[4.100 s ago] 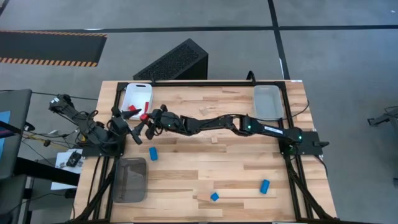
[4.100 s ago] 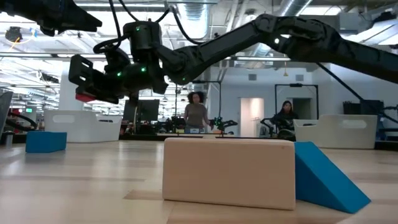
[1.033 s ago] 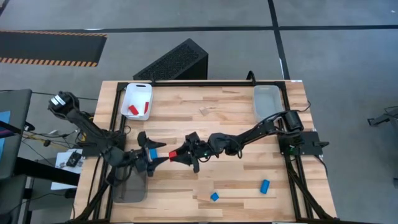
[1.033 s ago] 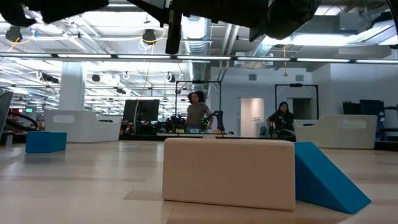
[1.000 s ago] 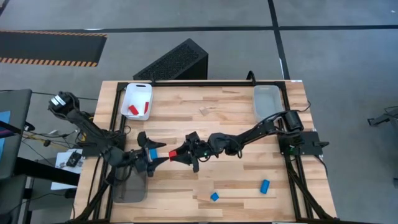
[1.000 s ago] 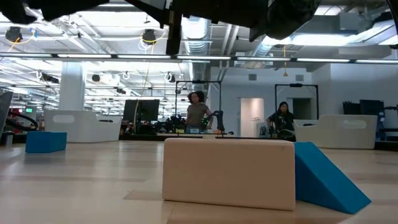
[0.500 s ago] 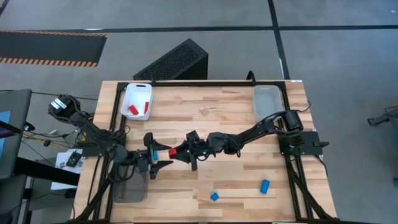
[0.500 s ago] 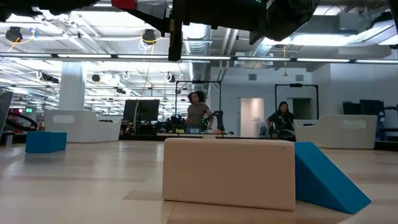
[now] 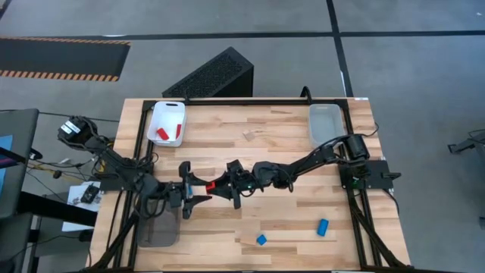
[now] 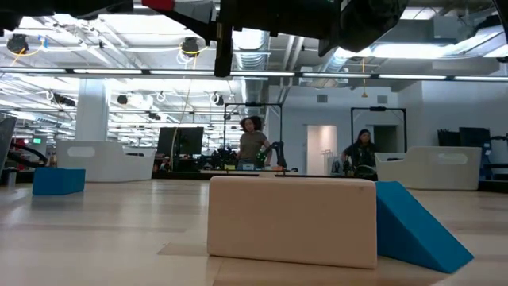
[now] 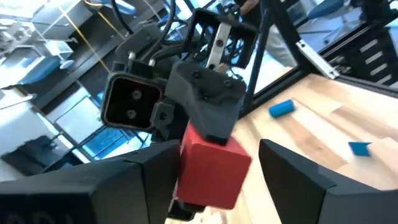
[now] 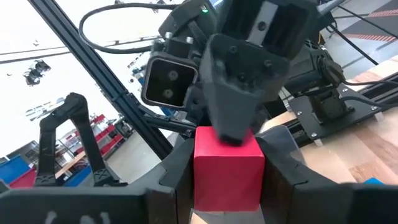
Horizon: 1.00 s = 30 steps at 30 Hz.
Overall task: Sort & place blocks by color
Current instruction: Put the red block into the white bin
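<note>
- The right gripper (image 9: 220,186) clamps a red block (image 9: 212,186) above the table's (image 9: 288,220) middle, well off the white tray (image 9: 167,123).
- The left gripper (image 9: 198,190) flanks that block, one finger right up against it, the other just apart from it (a visible gap).
- Two blue blocks (image 9: 323,226) lie near the table's front edge.
</note>
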{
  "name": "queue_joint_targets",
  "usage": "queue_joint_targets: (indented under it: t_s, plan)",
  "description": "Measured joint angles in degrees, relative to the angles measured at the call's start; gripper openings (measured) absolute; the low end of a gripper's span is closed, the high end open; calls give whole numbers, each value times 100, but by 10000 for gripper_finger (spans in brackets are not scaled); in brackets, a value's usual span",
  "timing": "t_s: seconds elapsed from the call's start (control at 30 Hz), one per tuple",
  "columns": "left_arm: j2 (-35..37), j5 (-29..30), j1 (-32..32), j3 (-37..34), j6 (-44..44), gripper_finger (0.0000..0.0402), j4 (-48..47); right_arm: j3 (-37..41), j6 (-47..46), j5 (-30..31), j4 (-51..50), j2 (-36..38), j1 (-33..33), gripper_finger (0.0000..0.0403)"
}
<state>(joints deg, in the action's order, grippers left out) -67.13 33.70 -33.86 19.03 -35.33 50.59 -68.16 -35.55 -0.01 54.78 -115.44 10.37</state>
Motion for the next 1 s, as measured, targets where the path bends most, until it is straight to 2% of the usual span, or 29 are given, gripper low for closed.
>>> queue_joint_targets:
  t_s: [0.3,0.6,0.7,0.83,1.0]
  plan:
    - [0,76,21,0,-39,201,70,0,-2,0,-15,0,0,151]
    - [2,165,19,0,-59,108,85,0,-21,4,-31,0,0,187]
    - [2,240,19,0,-55,105,87,0,31,23,-18,0,0,202]
    - [2,920,-90,2,-44,118,87,0,412,508,-70,15,15,215]
    - [10,2434,-375,2,-87,118,398,0,604,747,-608,224,-8,215]
